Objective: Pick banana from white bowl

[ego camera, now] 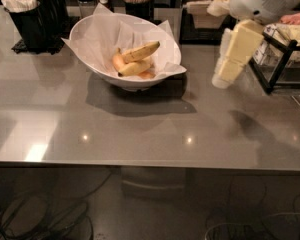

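Banana (pixel 139 52): yellow, seemingly one of two, lying on paper inside the white bowl (pixel 136 83).
White bowl: on the grey counter (pixel 140 134), towards the back.
Gripper (pixel 222 77): above the counter's right side, well apart from the bowl; it is open and empty.

I can read no text, label, brand, number or sign anywhere on my feed. The large glossy white bowl (pixel 90 34) at 11 o'clock and the yellow banana (pixel 140 51) lying in it show nothing legible to me. The cream-coloured gripper (pixel 221 79), hanging at 2 o'clock over the grey tabletop (pixel 140 129), shows no marking I can make out. The white packets in the black holder (pixel 35 19) at 2 o'clock are too small to read.
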